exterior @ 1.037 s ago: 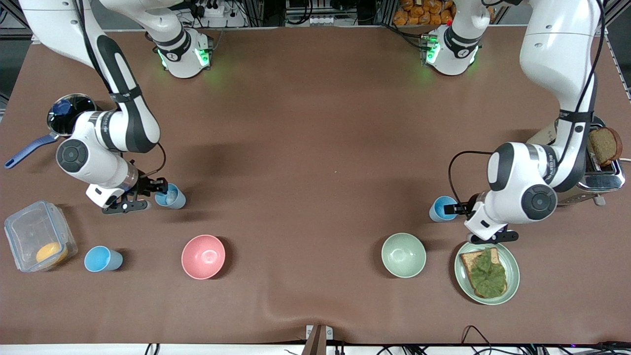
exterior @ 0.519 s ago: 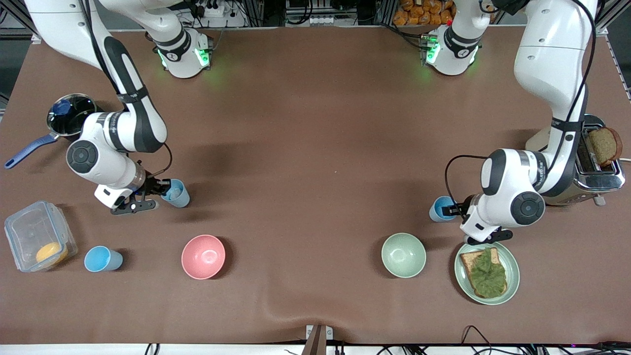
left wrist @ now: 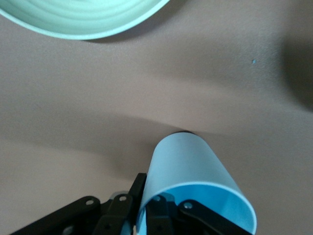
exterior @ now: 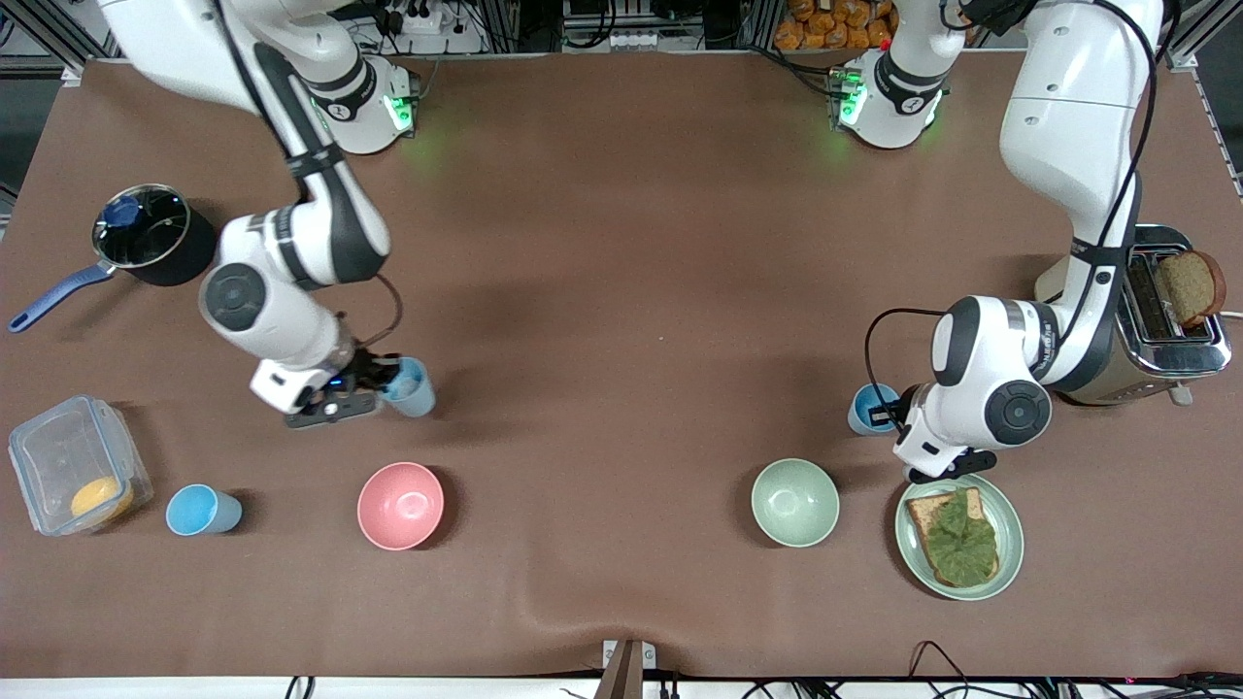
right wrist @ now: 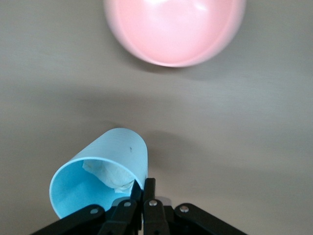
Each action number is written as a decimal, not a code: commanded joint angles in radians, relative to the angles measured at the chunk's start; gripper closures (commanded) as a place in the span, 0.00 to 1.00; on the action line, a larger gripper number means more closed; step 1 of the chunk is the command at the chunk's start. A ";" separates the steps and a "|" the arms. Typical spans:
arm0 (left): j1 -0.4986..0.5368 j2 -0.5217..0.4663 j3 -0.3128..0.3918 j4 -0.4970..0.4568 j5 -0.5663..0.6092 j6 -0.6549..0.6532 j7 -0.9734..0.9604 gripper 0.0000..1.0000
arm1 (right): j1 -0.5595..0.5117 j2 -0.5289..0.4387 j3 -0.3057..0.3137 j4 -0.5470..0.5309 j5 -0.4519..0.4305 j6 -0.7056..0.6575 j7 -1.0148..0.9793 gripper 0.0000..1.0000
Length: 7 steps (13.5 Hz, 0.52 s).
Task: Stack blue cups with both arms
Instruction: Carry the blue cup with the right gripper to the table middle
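Robotics lab, two bench-mounted arms, brown-covered table point(exterior: 621, 243), aluminium framing, power strips, loose cables

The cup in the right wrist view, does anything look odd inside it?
Yes. The cup gripped by the right gripper has a crumpled whitish scrap stuck against its inner wall, unlike the clean cup the left gripper holds.

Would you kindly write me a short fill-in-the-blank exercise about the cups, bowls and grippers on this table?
1. The right gripper is shut on the rim of a blue ____.
2. The cup in the left gripper stands on the table, farther from the front camera than the pale ____ bowl.
3. The free cup stands between the plastic box and the ____ bowl.
4. The plate holds bread topped with ____.

Missing words: cup; green; pink; lettuce
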 commanded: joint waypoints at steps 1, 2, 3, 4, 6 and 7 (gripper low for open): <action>0.000 0.001 0.003 0.015 0.015 0.002 -0.035 1.00 | 0.076 0.006 0.090 0.038 -0.008 -0.023 0.258 1.00; 0.008 -0.004 0.003 0.029 0.013 0.002 -0.037 1.00 | 0.117 0.020 0.097 0.061 -0.005 -0.026 0.378 1.00; 0.016 -0.010 0.003 0.043 0.006 0.002 -0.038 1.00 | 0.159 0.036 0.126 0.083 -0.004 -0.024 0.498 1.00; 0.023 -0.015 0.005 0.050 -0.014 0.002 -0.038 1.00 | 0.188 0.056 0.159 0.109 -0.006 -0.023 0.596 1.00; 0.037 -0.032 0.005 0.051 -0.024 0.002 -0.037 1.00 | 0.233 0.107 0.211 0.169 -0.011 -0.021 0.722 1.00; 0.036 -0.032 0.005 0.051 -0.025 0.002 -0.038 1.00 | 0.253 0.142 0.232 0.213 -0.014 -0.023 0.771 1.00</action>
